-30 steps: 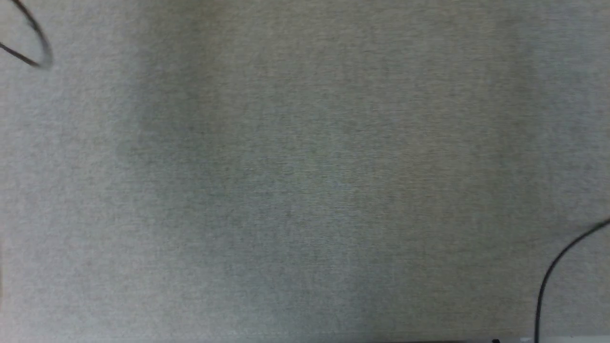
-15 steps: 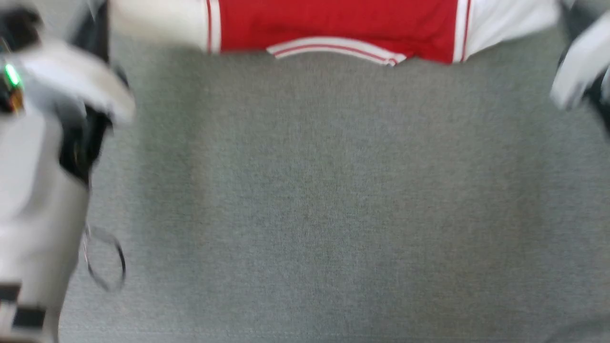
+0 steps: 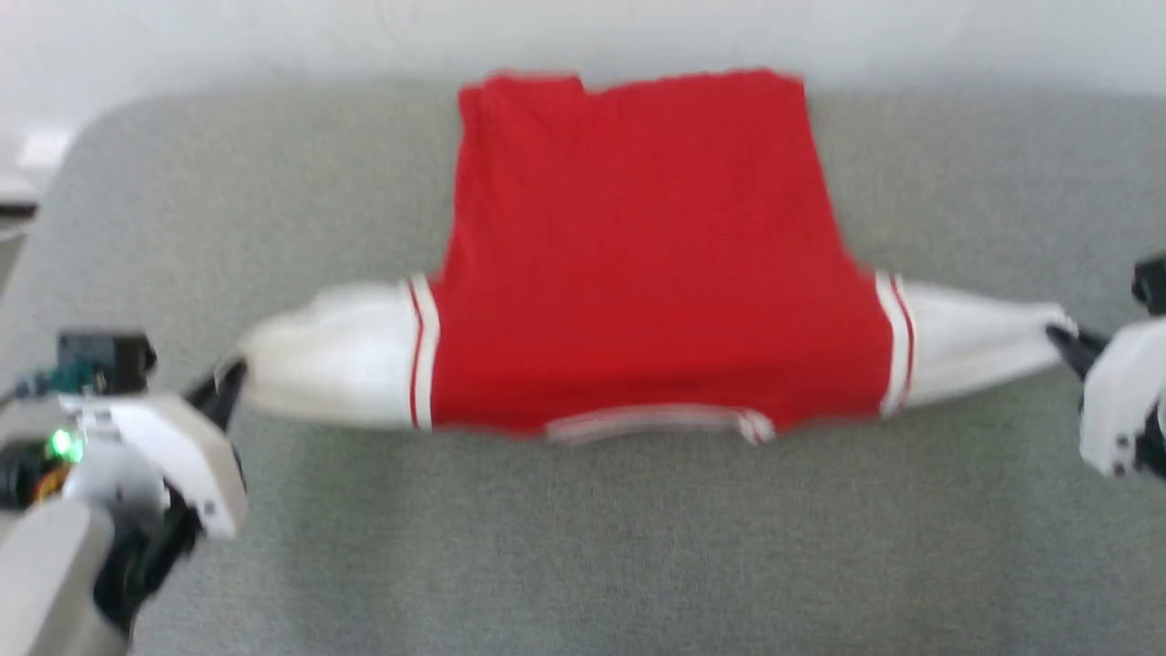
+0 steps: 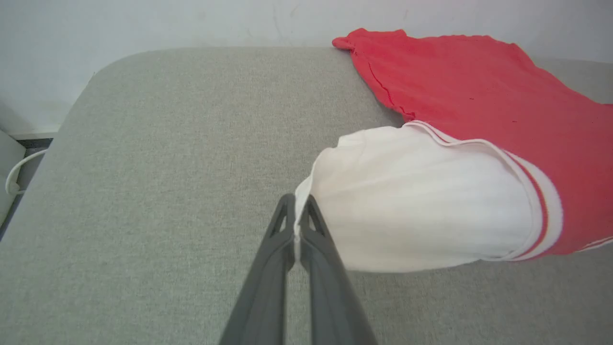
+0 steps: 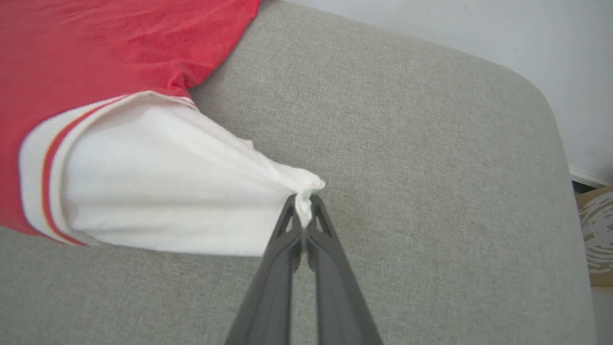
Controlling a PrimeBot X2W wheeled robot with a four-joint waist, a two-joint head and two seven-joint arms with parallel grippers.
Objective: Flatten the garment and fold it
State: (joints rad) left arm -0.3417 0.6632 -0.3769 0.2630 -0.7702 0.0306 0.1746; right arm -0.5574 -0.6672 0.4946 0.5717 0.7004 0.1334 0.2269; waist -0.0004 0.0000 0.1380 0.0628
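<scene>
Collar at the near edge, the garment (image 3: 638,273) stretches crosswise, sleeves clamped by left pincer (image 4: 297,201) and right pincer (image 5: 303,202).

No text, number, brand or label can be read. The upturned face of the red garment (image 3: 638,264) shows plain cloth, and the head view is too blurred for any fine print.
</scene>
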